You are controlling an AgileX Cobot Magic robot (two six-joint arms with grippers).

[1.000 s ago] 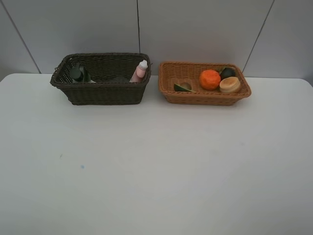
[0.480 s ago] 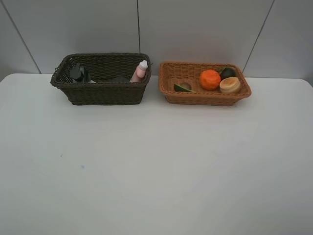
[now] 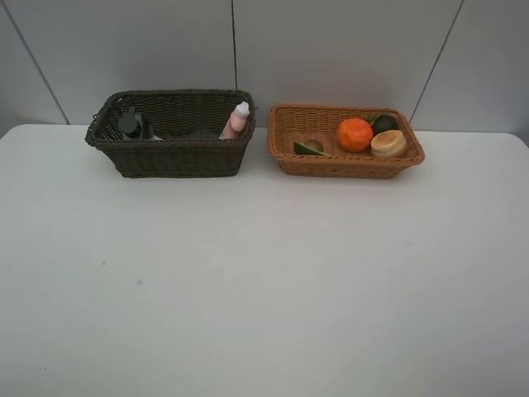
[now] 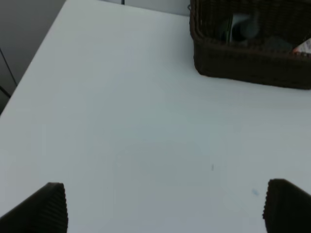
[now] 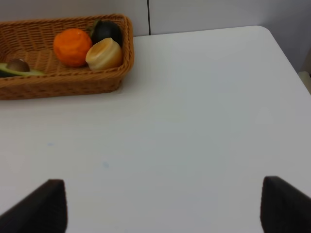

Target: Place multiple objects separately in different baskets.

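The dark brown basket [image 3: 169, 157] stands at the back left with the pink bottle [image 3: 237, 120] leaning in its right end and the dark-green pump bottle [image 3: 130, 124] in its left end. The tan basket [image 3: 347, 165] beside it holds the orange [image 3: 355, 134], the peach [image 3: 388, 143], the dark mangosteen [image 3: 384, 122] and the avocado half [image 3: 309, 147]. Neither arm shows in the high view. In the wrist views my left gripper [image 4: 167, 206] and right gripper [image 5: 163, 204] stand wide open over bare table, far from the baskets, with nothing between their fingers.
The white table [image 3: 264, 281] stretches in front of both baskets. A grey panelled wall [image 3: 331, 50] stands right behind them. The table's left edge [image 4: 34, 58] and its right corner [image 5: 277, 43] show in the wrist views.
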